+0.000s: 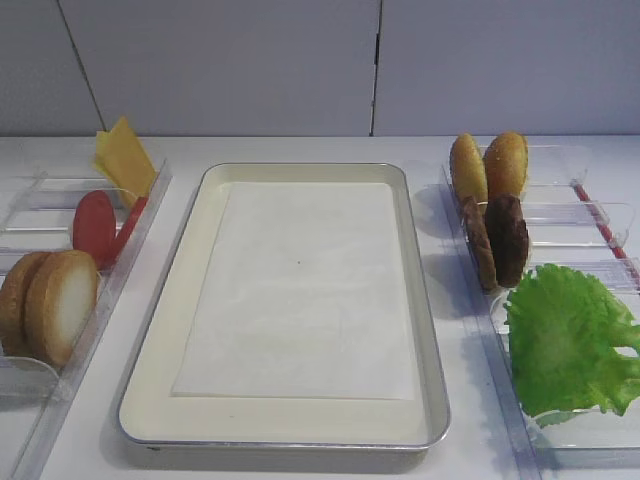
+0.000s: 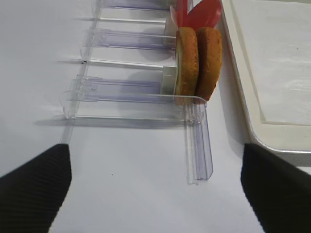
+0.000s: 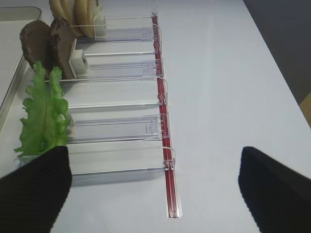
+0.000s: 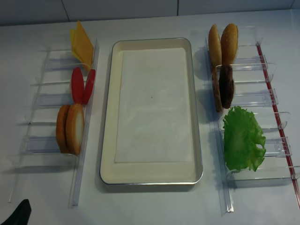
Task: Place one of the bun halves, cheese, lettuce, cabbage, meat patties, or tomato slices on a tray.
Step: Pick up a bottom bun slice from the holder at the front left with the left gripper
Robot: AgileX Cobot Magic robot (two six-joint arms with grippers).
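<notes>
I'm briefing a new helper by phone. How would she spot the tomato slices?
Start at the big silver tray in the middle. In the clear bins on its left, the tomato slices stand between the yellow cheese and the bun halves: the only flat red discs.

A white surface (image 1: 470,420) carries clear plastic bins (image 4: 42,112) in a row along the left side and more clear bins (image 4: 262,98) along the right. Two golden-yellow buns (image 1: 488,165) stand on edge, side by side, in the far right bin. A red strip (image 3: 163,126) runs along the right bins' outer ends. Grey wall panels (image 1: 300,60) rise behind.
</notes>
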